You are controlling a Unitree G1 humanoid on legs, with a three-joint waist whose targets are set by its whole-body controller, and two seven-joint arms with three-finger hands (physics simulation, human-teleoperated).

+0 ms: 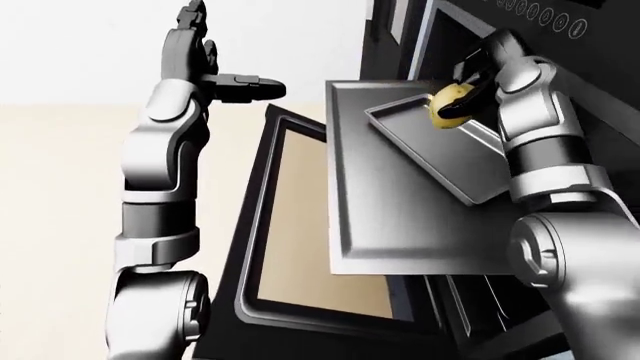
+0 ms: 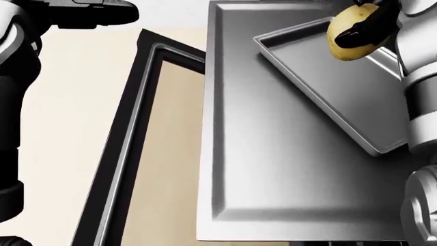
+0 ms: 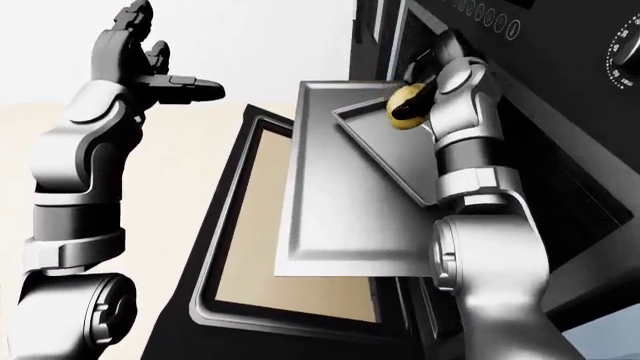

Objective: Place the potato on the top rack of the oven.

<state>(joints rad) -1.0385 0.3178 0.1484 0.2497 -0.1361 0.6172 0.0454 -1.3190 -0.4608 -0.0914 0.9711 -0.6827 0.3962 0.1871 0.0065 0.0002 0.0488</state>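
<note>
We see the right hand [image 2: 369, 28] gripping the potato [image 2: 350, 33] over the top end of the tray [image 2: 328, 82], which lies bare on the pulled-out rack [image 2: 273, 169]. Our left hand [image 1: 235, 84] is raised, fingers wide, holding nothing.

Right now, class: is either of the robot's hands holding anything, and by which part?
The right hand holds the potato: dark fingers wrap its right side, above the small tray. The left hand is raised, holding nothing.
</note>
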